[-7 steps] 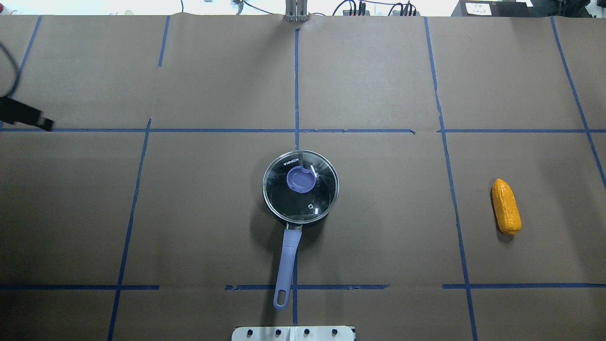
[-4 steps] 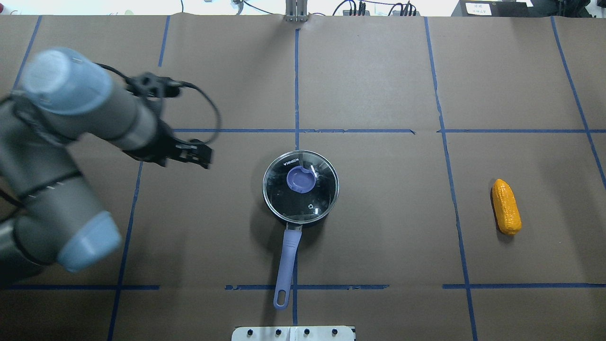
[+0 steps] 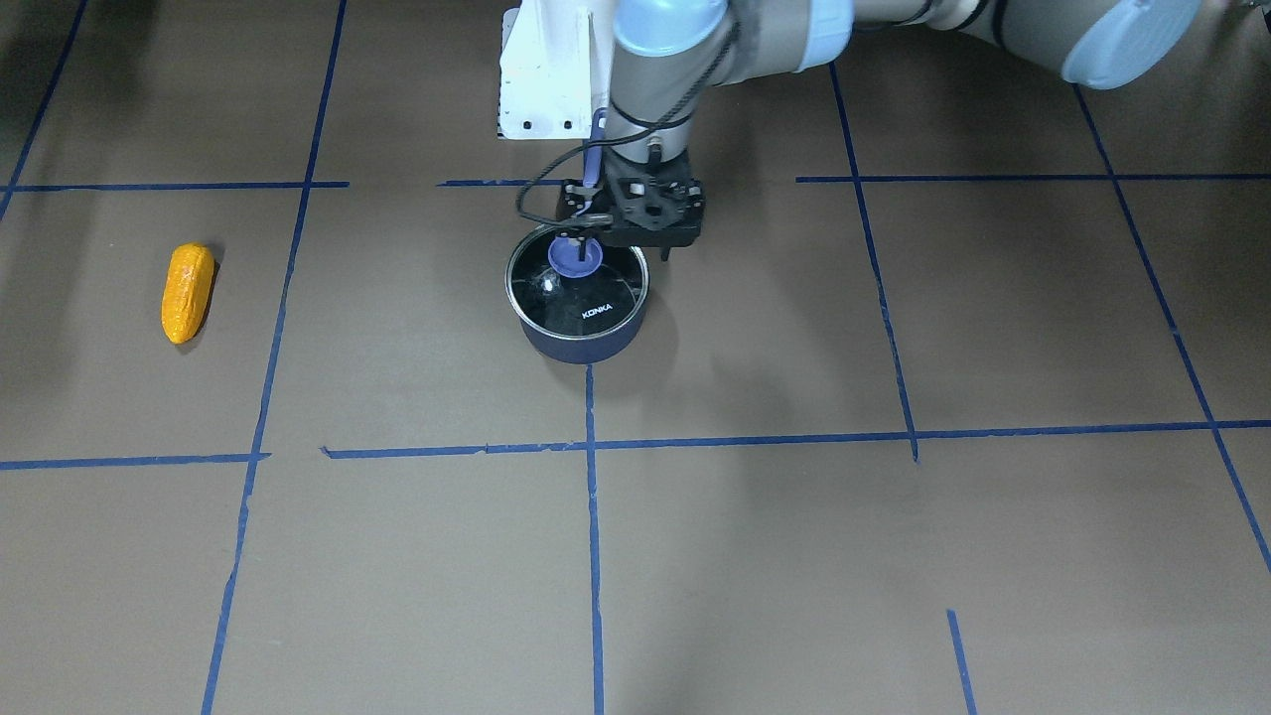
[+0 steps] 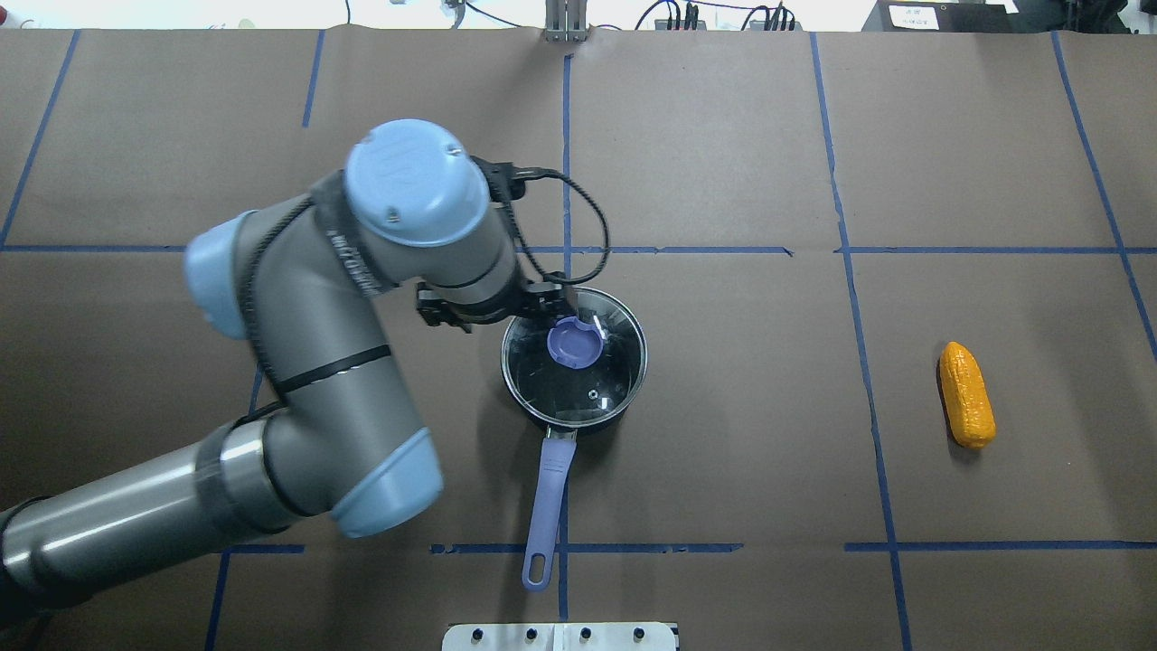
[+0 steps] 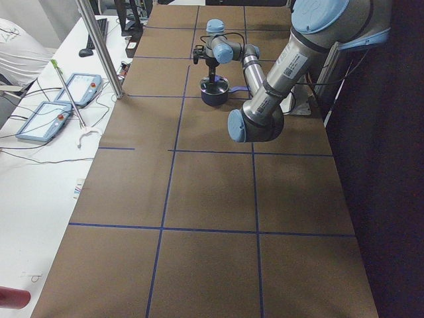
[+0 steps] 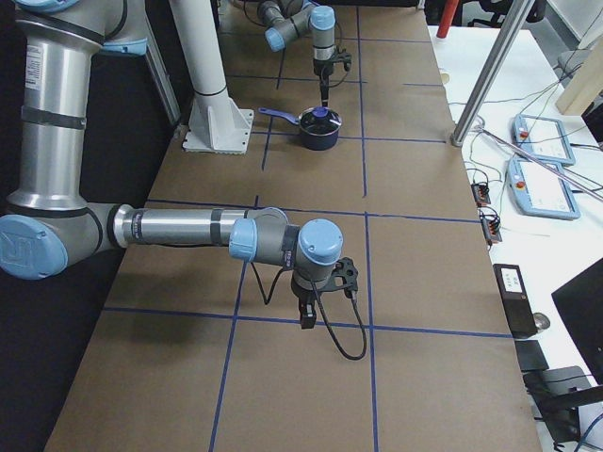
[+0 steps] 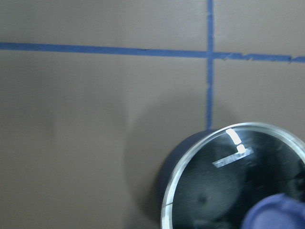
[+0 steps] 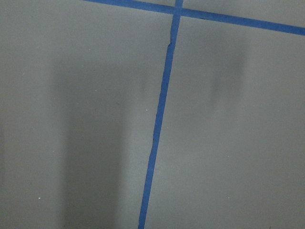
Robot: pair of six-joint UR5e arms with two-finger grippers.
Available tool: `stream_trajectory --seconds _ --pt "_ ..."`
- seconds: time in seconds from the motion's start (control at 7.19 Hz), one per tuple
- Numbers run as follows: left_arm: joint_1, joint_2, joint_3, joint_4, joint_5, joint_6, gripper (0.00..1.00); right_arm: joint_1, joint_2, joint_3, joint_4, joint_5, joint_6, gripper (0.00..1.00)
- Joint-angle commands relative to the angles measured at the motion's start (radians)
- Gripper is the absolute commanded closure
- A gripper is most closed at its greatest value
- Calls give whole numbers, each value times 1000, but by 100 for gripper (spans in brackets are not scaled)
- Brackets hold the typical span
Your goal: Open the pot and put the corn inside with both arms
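Left arm [image 4: 316, 362] comes in low, elbow folded sharply, wrist vertical, left hand [image 3: 635, 236] pointing straight down. Its jaw gap is masked by the wrist body, but the jaws are open. Right arm [image 6: 188, 228]: forearm stretched out level and low, right hand [image 6: 306, 315] pointing down. It shows only in the side view, fully open.

Likely lab: taped table [image 4: 723, 434], teach pendants [image 6: 542, 141]

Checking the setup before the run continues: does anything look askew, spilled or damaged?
Nothing stands out: the glass lid sits level on the pot, the corn lies intact on the table, nothing spilled.
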State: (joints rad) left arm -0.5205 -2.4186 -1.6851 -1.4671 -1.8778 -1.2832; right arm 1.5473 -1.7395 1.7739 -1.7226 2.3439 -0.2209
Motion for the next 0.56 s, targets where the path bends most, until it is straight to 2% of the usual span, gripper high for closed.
stream_trajectory --seconds 0.0,0.14,0.42 --pt "34 -71 69 1 29 -11 0 -1 0 -1 0 0 0 0" --pt "34 -115 140 -2 29 -46 0 -1 0 -2 0 0 0 0" --pt "34 -116 159 -2 29 -51 0 -3 0 -4 0 0 0 0"
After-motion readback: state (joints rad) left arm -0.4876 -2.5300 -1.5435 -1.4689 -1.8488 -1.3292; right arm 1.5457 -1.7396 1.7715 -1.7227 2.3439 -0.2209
